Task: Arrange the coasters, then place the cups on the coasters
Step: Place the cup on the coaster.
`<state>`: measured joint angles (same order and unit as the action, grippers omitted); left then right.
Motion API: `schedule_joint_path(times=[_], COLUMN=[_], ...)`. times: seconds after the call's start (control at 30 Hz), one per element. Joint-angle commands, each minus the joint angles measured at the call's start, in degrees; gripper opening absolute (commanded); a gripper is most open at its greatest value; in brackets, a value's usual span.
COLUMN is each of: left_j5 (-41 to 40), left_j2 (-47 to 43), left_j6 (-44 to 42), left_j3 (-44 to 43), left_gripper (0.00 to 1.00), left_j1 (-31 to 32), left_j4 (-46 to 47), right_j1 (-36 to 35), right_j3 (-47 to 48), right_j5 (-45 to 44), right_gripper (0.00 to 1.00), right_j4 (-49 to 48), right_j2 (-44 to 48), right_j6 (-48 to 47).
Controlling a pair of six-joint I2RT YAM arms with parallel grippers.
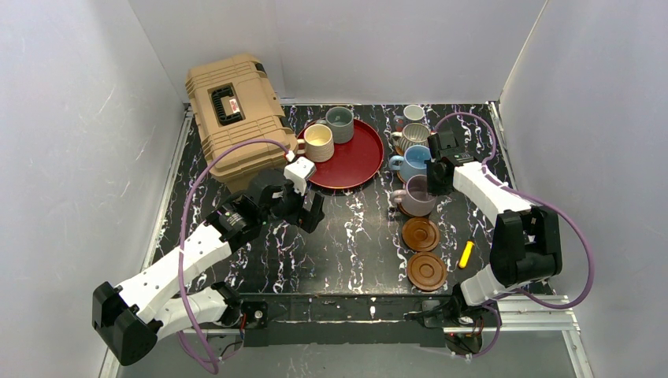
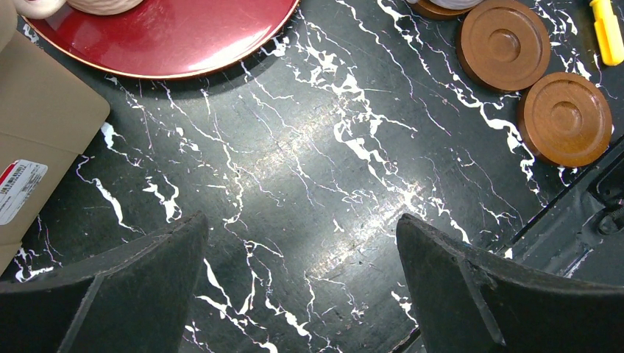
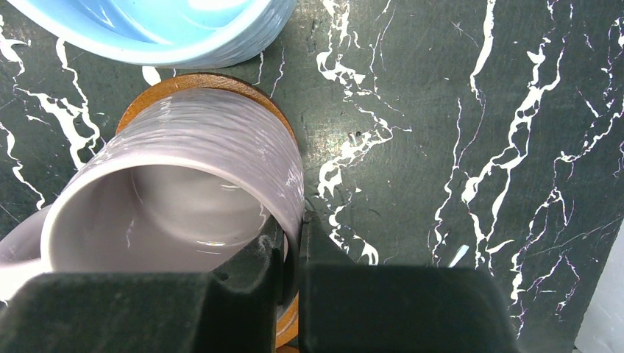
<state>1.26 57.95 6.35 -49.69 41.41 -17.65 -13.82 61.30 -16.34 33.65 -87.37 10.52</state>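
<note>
Right wrist: upright lilac cup point(image 3: 206, 140), handle left, jaws gripping rim; left jaws released.

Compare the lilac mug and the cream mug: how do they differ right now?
Colour: the lilac mug is pale purple; the cream mug is yellowish.
Place: the lilac mug sits on a brown coaster; the cream mug stands on the red tray.
Grip: the right gripper pinches the lilac mug's rim; no gripper holds the cream mug.
Shared: both have handles and look upright.
</note>
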Motion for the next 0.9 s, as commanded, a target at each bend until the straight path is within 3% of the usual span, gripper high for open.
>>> schedule_joint_path(times=[0.0,0.27,0.5,0.67,0.87], left_j5=[-0.4,-0.4,-0.4,-0.4,-0.3], left_j2=[-0.4,-0.4,-0.3,-0.2,-0.2], left_j6=[-0.7,-0.7,-0.8,-0.8,-0.8], left_j3=[-2.3,-2.4,-2.4,-2.5,-2.4], left_gripper=[0.98,0.98,0.98,0.98,0.98], left_j1=[-0.2,-0.2,-0.2,-0.2,-0.2], left_j4=[-0.9,-0.9,-1.0,-1.1,-1.1], right_j1=[0.3,0.3,0.3,0.3,0.3], right_j3=[0.9,1.1,1.4,1.4,1.2], right_j5=[-0.4,-0.1,0.0,0.3,0.1], right_gripper=[0.01,0.19,0.26,0.26,0.12], right_j4=[-2.8,-2.4,-2.3,-2.3,-2.2], right_j2=[-0.1,-0.2,-0.1,-0.2,0.0], right_j6=[-0.1,0.0,0.2,0.4,1.0])
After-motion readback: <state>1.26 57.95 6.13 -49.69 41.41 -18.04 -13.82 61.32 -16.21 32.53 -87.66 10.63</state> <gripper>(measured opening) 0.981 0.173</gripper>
